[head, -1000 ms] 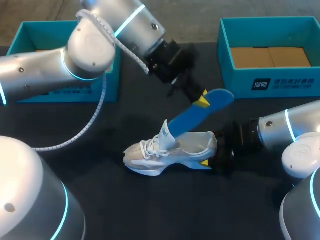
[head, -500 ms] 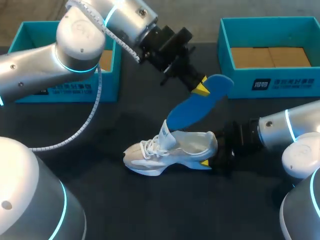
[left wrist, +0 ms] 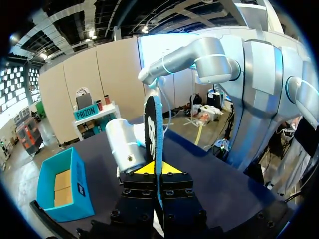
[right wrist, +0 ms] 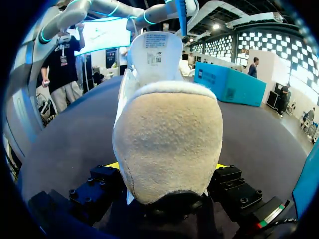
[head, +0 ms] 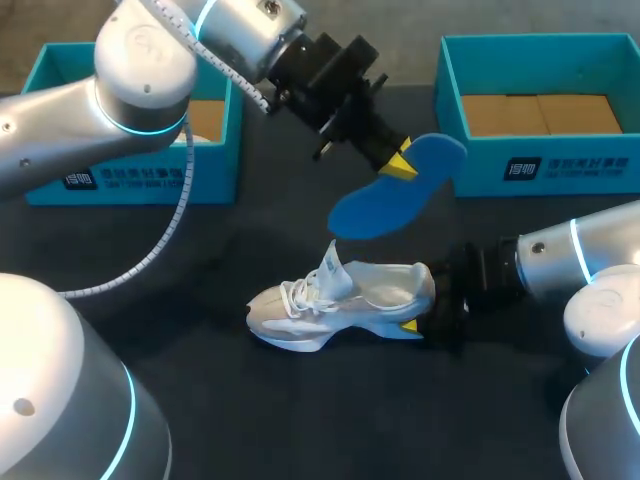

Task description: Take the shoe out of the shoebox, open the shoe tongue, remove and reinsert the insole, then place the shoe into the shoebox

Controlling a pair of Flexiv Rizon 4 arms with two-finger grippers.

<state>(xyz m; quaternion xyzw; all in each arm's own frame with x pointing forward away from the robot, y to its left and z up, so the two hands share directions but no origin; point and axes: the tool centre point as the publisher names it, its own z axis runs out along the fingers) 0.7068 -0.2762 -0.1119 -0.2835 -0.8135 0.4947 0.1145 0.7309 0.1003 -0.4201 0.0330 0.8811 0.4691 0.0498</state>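
The white shoe (head: 340, 305) is sitting out on the black table (head: 230, 400) with its tongue (head: 330, 268) standing up. The blue insole (head: 395, 190) is hanging in the air just above the shoe, all the way out. The left claw (head: 402, 164) is pinching the insole. The right claw (head: 415, 325) is squeezing the shoe's heel. I think the insole has to go back in next, then the shoe into a box. One teal shoebox (head: 540, 160) is waiting beyond the shoe's heel, the other shoebox (head: 130, 185) beyond its toe. Nothing seems to be blocking the shoe's opening.
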